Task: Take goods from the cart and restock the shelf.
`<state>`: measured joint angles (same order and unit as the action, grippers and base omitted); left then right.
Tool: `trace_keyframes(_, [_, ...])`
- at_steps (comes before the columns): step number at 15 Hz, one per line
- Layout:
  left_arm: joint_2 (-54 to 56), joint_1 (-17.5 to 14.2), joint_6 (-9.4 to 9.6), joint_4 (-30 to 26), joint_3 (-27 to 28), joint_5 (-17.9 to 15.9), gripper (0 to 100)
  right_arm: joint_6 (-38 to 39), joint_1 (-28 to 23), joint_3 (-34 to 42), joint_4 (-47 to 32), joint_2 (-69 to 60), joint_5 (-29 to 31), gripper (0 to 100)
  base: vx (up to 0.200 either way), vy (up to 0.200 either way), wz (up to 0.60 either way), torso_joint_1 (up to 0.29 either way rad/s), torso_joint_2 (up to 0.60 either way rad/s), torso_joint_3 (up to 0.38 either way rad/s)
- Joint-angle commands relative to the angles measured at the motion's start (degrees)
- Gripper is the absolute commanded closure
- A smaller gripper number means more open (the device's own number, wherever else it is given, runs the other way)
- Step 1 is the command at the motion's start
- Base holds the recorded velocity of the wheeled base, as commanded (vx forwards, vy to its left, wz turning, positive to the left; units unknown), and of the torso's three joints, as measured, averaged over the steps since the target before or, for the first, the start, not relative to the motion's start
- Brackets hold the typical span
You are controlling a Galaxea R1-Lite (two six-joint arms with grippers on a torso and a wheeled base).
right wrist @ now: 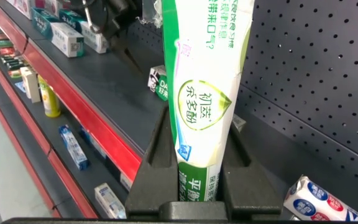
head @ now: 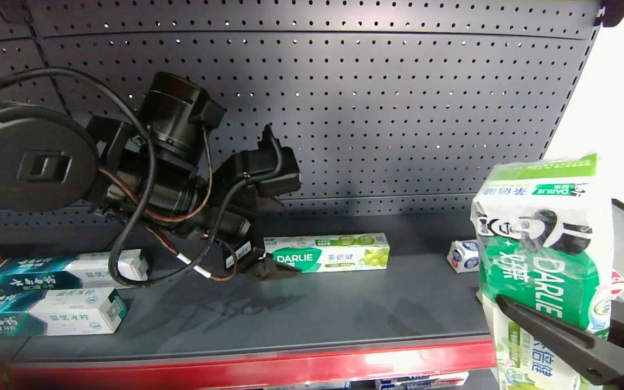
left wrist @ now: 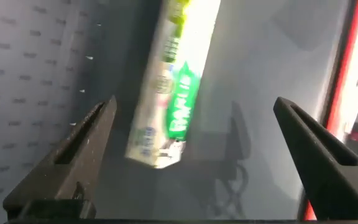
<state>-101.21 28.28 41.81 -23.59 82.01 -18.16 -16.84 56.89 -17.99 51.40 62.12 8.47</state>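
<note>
— What's behind your work area?
— You face a grey perforated back panel (head: 398, 108) above a dark shelf (head: 344, 309) with a red front edge (head: 290, 365).
— And the light?
— Bright white glare (head: 623, 81) past your panel's right end.

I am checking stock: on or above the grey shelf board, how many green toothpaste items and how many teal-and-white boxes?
Green: 2, the green box lying on the shelf and the green pack in the right gripper.
Teal-and-white boxes: 2.
Total: 4.
</note>
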Motion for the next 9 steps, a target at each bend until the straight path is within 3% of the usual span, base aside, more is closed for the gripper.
trace_keyframes(1, [-0.4,0.0,-0.07,0.2,-1.3,0.1,0,0.0,0.5,0.1,0.0,-0.2,0.0,100,0.000,0.000,0.00,0.000,0.00,0.000])
trace_keyframes(5, [-0.8,-0.4,-0.59,1.9,-2.3,-0.9,0,0.0,0.7,0.2,0.0,-0.2,0.0,100,0.000,0.000,0.00,0.000,0.00,0.000])
trace_keyframes(9, [-2.9,-0.4,-4.99,5.2,-2.0,-0.9,0,-0.7,1.2,0.3,0.0,-0.2,0.0,100,0.000,0.000,0.00,0.000,0.00,0.000])
